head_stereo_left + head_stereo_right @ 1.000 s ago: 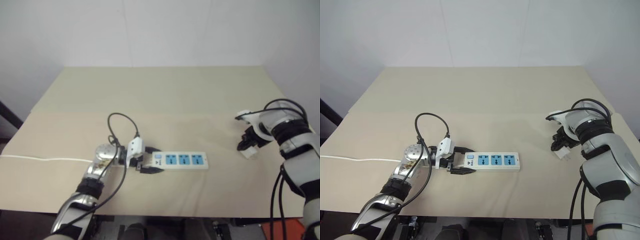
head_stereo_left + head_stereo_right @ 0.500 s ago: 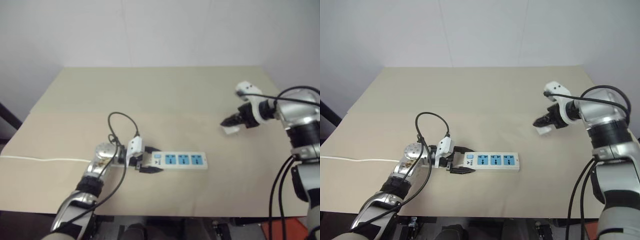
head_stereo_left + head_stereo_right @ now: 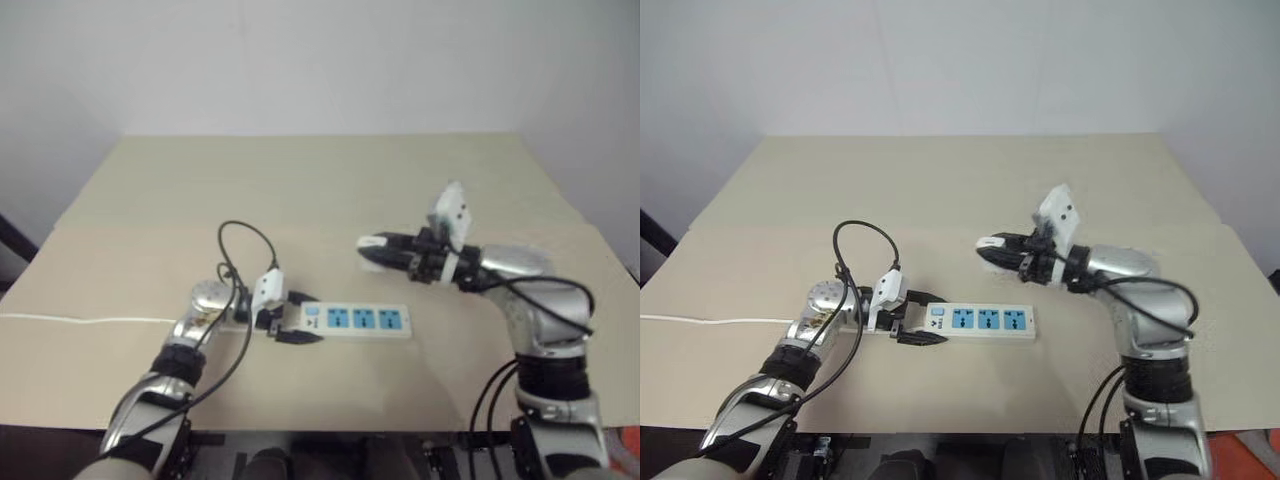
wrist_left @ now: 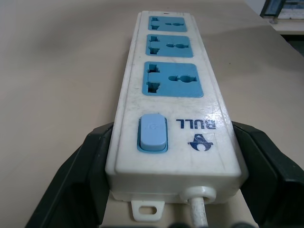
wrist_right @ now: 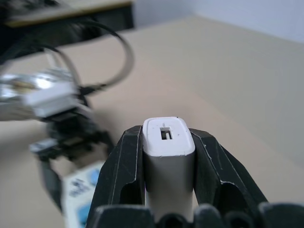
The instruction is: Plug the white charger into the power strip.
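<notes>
Left arm low over the counter (image 3: 330,180), forearm angled in from the left, wrist bent so the left hand (image 3: 925,319) points right, roughly level. Its two black fingers (image 4: 80,175) are clamped on the switch end of the power strip (image 3: 980,320). Right arm bent at the elbow, forearm raised off the counter; right hand (image 3: 368,246) points left, about level, fingers (image 5: 118,171) pinched on the white charger (image 5: 167,156).

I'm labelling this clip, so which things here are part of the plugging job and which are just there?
Part of the job:
- white charger, clamped in the right gripper
- power strip, switch end clamped by the left gripper

Just there:
- table
- thin white cord trailing off the strip
</notes>
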